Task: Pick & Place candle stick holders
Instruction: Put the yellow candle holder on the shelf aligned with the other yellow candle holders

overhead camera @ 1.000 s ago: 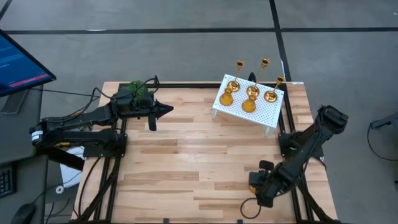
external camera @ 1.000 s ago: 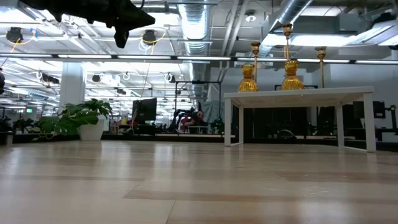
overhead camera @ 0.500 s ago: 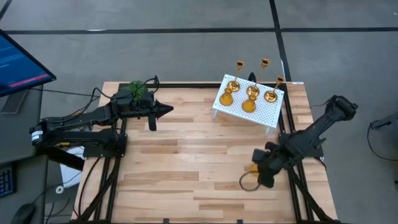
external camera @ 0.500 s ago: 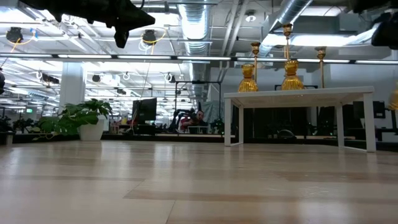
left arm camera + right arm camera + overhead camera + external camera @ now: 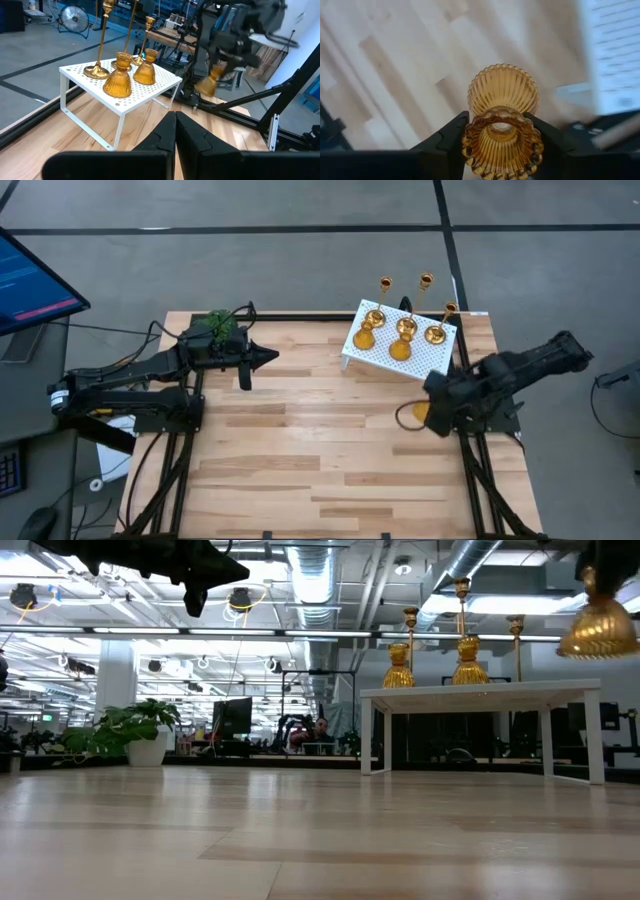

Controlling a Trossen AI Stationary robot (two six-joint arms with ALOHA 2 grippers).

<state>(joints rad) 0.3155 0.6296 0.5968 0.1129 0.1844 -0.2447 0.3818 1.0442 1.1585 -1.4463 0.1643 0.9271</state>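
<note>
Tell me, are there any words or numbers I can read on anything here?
None can be read.
Monitor beside the table: lines on its screen, too small to read.
Amber candle holder in the right hand: no writing.
White perforated stand: no writing.

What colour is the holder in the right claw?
Amber-orange ribbed glass holder, clearest in the right wrist view.

Wooden table (image 5: 300, 440) mostly open; white stand (image 5: 430, 358) seemingly crowded.
</note>
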